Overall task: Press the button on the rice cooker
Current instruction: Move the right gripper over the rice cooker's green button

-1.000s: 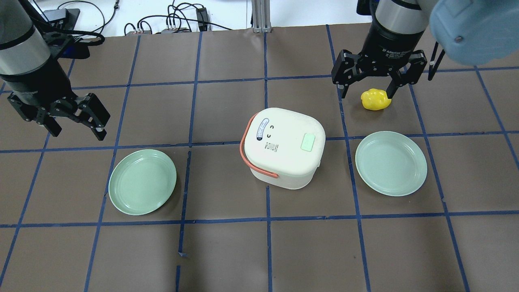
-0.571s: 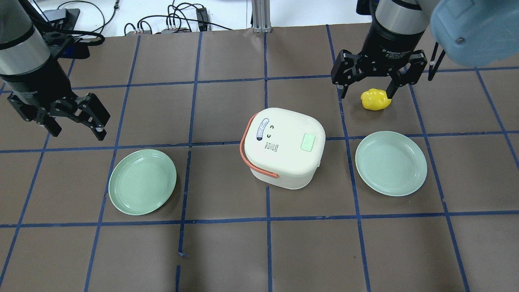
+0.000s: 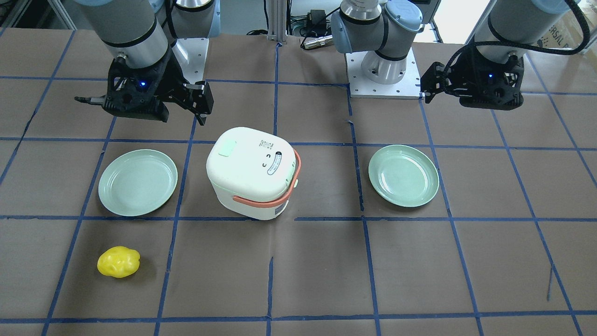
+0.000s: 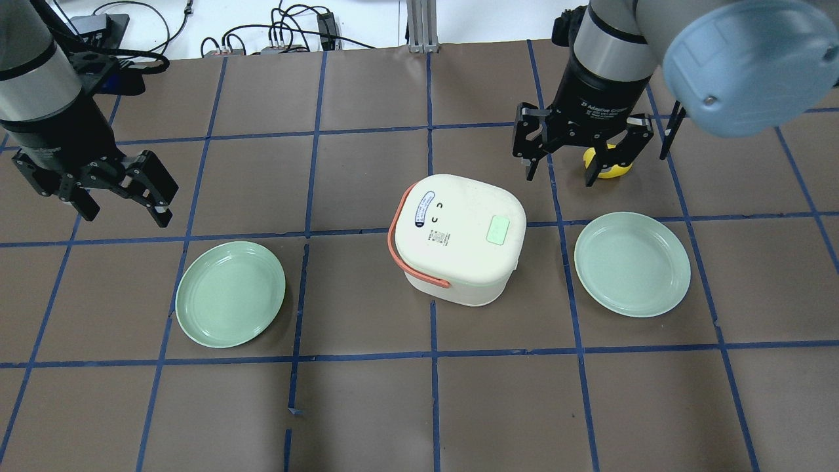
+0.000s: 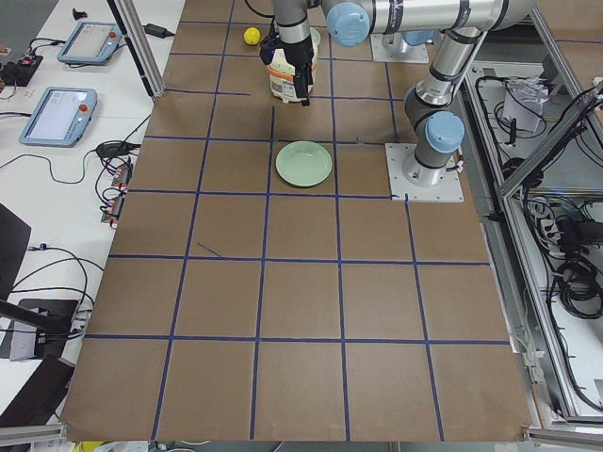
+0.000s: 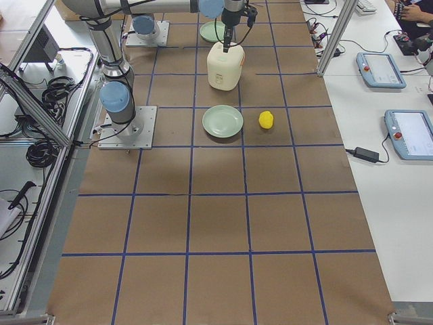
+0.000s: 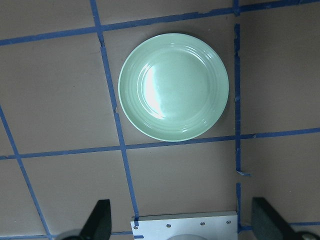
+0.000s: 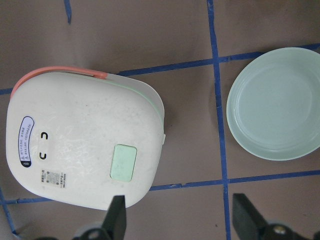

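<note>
The white rice cooker point(image 4: 459, 239) with an orange handle stands mid-table, and its pale green button point(image 4: 498, 231) sits on the lid's right side. It also shows in the front view point(image 3: 252, 170) and in the right wrist view point(image 8: 85, 150), where the button point(image 8: 123, 161) lies just ahead of the fingertips. My right gripper point(image 4: 562, 167) is open and empty, hovering above the table just beyond the cooker's far right corner. My left gripper point(image 4: 124, 206) is open and empty, far left of the cooker.
A green plate point(image 4: 230, 294) lies left of the cooker and another green plate point(image 4: 632, 263) lies right of it. A yellow toy fruit point(image 4: 613, 169) lies on the table, partly hidden behind my right gripper's finger. Cables lie beyond the far table edge.
My right gripper has moved left toward the cooker and now partly covers the yellow fruit. The left arm, the cooker and the plates have not moved.
</note>
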